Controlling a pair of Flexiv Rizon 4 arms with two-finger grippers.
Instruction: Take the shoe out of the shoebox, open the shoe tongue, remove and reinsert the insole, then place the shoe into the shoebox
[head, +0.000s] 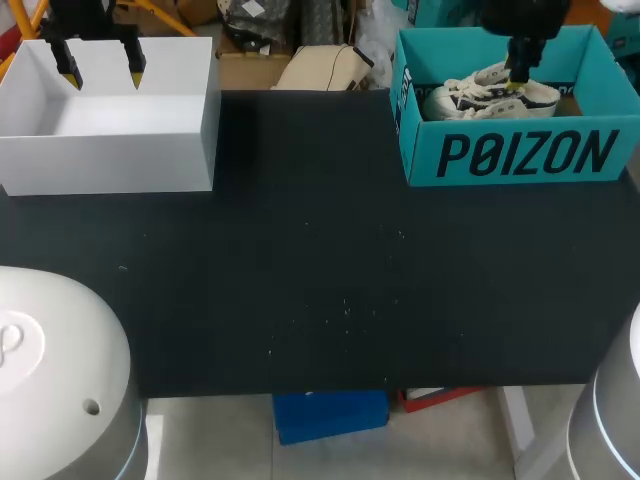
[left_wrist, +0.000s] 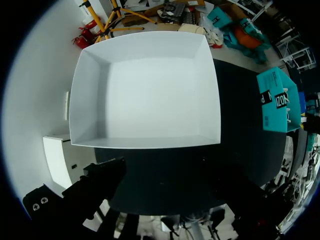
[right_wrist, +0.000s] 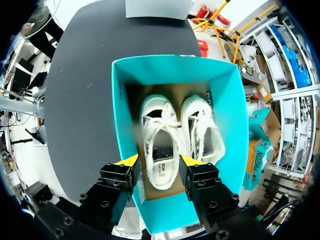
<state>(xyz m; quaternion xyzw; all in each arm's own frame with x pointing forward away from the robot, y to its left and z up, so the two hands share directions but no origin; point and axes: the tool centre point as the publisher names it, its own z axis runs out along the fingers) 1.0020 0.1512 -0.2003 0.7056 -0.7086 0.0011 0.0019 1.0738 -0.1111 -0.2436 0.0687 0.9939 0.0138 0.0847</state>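
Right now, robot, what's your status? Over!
Left gripper open, over white box. Right gripper open, above a shoe in teal shoebox. Second shoe beside it. Nothing blocking.

Setting: robot test bench, lab or workshop type.
Black-topped table (head: 320, 300), seen from the head view; yellow-tipped left gripper (head: 102, 68) over a white box (head: 110, 160) at upper left, right gripper (head: 516, 82) above a teal shoebox (head: 520, 155) at upper right.

table (head: 300, 300): black matte top in front of me, faint pale specks near its middle | white box (head: 110, 165): open-topped, on its far left corner | light: even, shadows soft
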